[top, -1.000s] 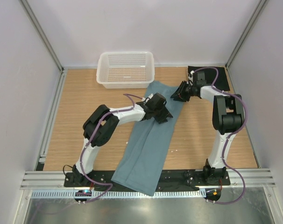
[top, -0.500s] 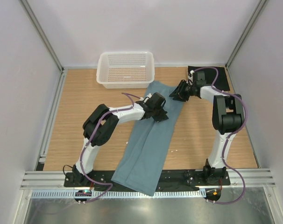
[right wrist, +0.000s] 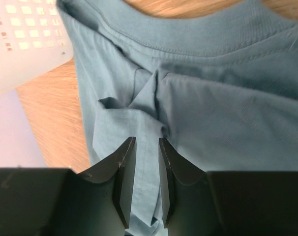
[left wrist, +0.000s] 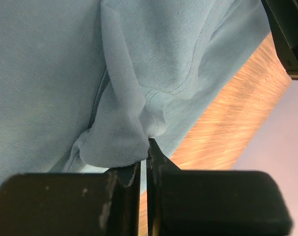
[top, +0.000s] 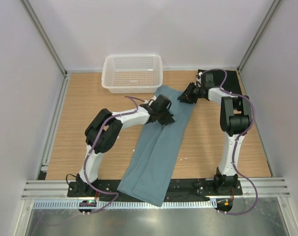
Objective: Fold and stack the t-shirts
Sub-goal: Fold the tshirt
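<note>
Both wrists have crept toward the top of the overhead view. The left gripper, open a moment ago, is now clenched, its black jaws meeting on a bunched ridge of the teal-blue t-shirt near the middle of the cloth's width at mid-frame. The right gripper is over the collar end, just below the white mesh basket. Its jaws stand narrowly apart with a raised fold running between them, and I cannot tell whether they press it.

One pinch looks made and the other not settled, so the upper part seems close to being lifted for a fold, with no stacking begun.

The shirt is soft, fine knit that puckers into rounded creases at each gripper, with a stitched ribbed band at the neck. It lies as a long narrow strip from the basket down the wood-grain table and over the lower rail. A dark cloth, probably the black t-shirt, lies flat at upper right.
</note>
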Motion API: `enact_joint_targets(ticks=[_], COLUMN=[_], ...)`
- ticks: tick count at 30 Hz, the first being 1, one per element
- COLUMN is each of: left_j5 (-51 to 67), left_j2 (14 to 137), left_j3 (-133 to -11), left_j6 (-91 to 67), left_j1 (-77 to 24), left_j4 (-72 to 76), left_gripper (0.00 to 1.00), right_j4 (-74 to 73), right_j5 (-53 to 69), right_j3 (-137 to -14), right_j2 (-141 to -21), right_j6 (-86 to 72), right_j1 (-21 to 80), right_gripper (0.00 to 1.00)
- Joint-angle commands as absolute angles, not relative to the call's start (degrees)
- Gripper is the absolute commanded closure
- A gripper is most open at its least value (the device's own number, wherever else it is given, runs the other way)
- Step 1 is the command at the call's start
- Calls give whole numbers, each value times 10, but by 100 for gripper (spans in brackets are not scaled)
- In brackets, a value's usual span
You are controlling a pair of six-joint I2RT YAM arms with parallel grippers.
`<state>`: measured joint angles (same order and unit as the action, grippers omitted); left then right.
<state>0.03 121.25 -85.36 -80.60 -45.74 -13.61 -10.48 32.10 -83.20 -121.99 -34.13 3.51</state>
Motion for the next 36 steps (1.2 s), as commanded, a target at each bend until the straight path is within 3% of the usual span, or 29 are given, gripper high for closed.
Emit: enact_joint_targets(ticks=[1, 16, 31, 34, 36], left_j5=[-5, -4, 25, 30, 33], left_j2=[1180, 1180, 1172, 1170, 1167], left_j3=[-852, -848, -846, -846, -846], left_j6=[-805, -805, -809, -811, -811], left_j1=[-454, -447, -438, -436, -435], left_j4=[-135, -130, -129, -129, -130], left_gripper=[100, 100, 100, 100, 100], right_j4=[-121, -141, -165, -181, -199], right_j5=[311, 313, 320, 327, 325], right_j3=[-874, -922, -944, -954, -961], right_j2=[-1229, -1275, -1231, -1229, -1229], right_j6=[-319, -303, -320, -316, -311], right_j1=[33, 37, 38, 38, 38], right_gripper=[68, 68, 85, 95, 97])
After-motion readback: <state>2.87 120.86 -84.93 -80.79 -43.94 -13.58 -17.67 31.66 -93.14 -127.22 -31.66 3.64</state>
